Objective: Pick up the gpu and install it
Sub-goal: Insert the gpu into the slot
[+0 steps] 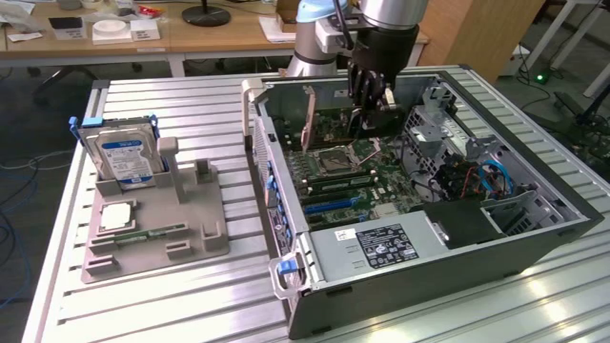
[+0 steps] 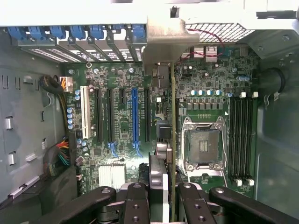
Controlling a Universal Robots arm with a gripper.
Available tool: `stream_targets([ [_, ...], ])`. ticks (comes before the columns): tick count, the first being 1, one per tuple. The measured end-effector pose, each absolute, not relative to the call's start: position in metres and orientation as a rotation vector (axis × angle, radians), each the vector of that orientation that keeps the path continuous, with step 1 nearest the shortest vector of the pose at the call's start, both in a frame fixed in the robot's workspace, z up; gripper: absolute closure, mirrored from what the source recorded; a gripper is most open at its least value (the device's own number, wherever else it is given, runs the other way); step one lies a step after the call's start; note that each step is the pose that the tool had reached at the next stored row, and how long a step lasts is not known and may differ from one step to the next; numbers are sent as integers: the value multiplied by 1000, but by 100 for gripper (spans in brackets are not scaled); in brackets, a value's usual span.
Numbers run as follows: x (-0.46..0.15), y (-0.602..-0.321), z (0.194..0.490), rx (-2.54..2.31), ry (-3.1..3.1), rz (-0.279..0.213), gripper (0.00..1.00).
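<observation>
- The gpu point(image 2: 173, 116), a thin rectangular green circuit-board card with a black cooler on one face and a silver metal bracket point(image 2: 163, 42) at one end, is held on edge inside the open computer case.
- In the wrist view the card is seen edge-on. It lies between the row of black expansion slots with one blue slot point(image 2: 135, 114) and the square silver processor socket point(image 2: 202, 144).
- The bracket end hangs clear of the rear slot openings of the case. It cannot be told whether the card edge is seated in a slot.
- The black gripper point(image 2: 164, 205) has its fingers point(image 2: 135, 205) closed on the two faces of the gpu, pinching it at the end away from the bracket.
- In the exterior view the gripper point(image 1: 367, 100) reaches down into the case, with the gpu point(image 1: 372, 120) directly below it, over the green motherboard point(image 1: 353, 179).
- Four black memory slots point(image 2: 240, 135) lie on the far side of the socket from the card.
- The black and grey metal computer case point(image 1: 533, 236) lies on its side with the side panel off. A grey power supply with a black label point(image 1: 381, 246) sits at its near end.
- On the exterior view's left, well apart from the case, a grey plastic parts holder point(image 1: 162, 243) rests on the ribbed aluminium table point(image 1: 191, 300).
- The holder carries an upright silver hard drive with a blue label point(image 1: 124, 157), a flat square silver processor point(image 1: 114, 214) and a narrow green memory stick point(image 1: 153, 234).
</observation>
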State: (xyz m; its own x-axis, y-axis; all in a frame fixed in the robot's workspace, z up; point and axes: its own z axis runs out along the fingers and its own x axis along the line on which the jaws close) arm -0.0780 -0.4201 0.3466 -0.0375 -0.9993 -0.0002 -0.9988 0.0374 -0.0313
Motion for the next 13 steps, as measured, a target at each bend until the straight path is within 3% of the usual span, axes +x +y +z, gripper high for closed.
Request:
stream_targets([
  [13,-78,-421,341,-2164,2247,-35,72],
])
